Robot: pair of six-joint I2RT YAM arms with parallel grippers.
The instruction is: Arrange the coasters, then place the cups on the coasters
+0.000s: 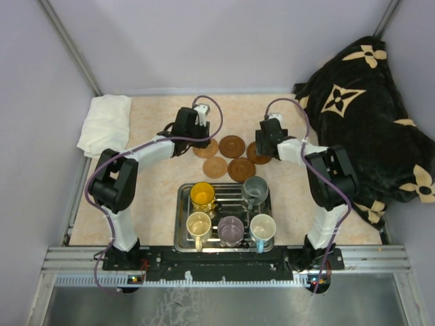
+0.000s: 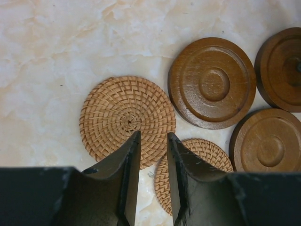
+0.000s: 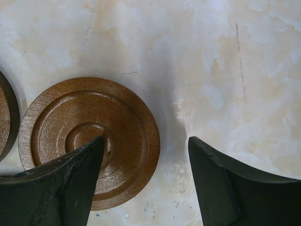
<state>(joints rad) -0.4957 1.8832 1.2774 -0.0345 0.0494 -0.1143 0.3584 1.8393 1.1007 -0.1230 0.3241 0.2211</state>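
Note:
Five coasters lie in a cluster mid-table: two woven tan ones [image 1: 206, 149] [image 1: 215, 167] and three dark wooden ones [image 1: 232, 145] [image 1: 241, 169] [image 1: 258, 155]. My left gripper [image 2: 153, 136] is open by a narrow gap, and its fingers are above a woven coaster [image 2: 124, 117], with nothing between them. My right gripper [image 3: 146, 141] is open wide. One of its fingers is over a wooden coaster [image 3: 89, 141] and the other over bare table. Five cups stand in the tray: yellow [image 1: 202, 195], grey-green [image 1: 255, 190], cream [image 1: 198, 224], purple [image 1: 230, 229], and white with a blue handle [image 1: 262, 227].
The steel tray [image 1: 181, 217] sits at the near middle between the arm bases. A folded white cloth [image 1: 105, 122] lies at the far left. A black blanket with a tan flower pattern [image 1: 367, 115] is heaped along the right side. Walls close in the back and left.

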